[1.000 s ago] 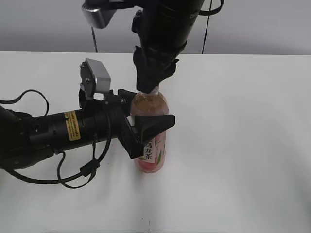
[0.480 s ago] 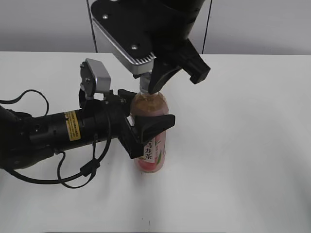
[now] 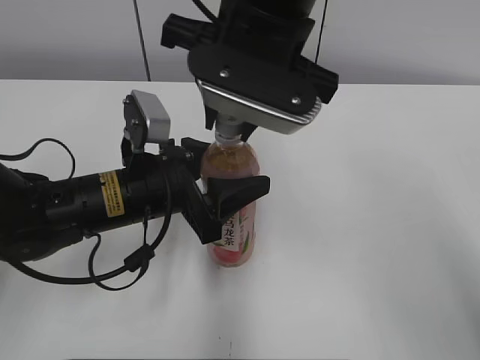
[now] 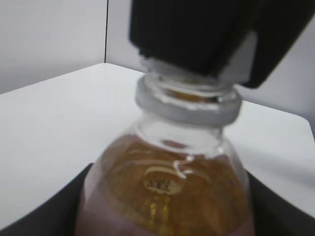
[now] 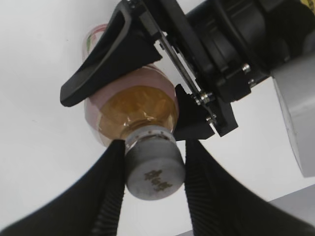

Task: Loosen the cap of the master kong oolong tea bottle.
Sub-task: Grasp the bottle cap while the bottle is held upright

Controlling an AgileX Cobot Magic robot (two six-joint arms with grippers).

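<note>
A plain white table [image 3: 390, 247] fills most of the exterior view, its matte surface smooth and unmarked apart from a tiny dark speck near the front edge. Behind it stands a pale grey wall [image 3: 60, 37], meeting the table's far edge in a straight horizontal line. A thin dark vertical line [image 3: 139, 37] runs down the wall left of centre, and another [image 3: 321, 45] right of centre. The light is soft and even, casting only faint, diffuse shadows on the table. In the left wrist view the table's corner shows against the same grey wall, with a dark vertical line there too.
</note>
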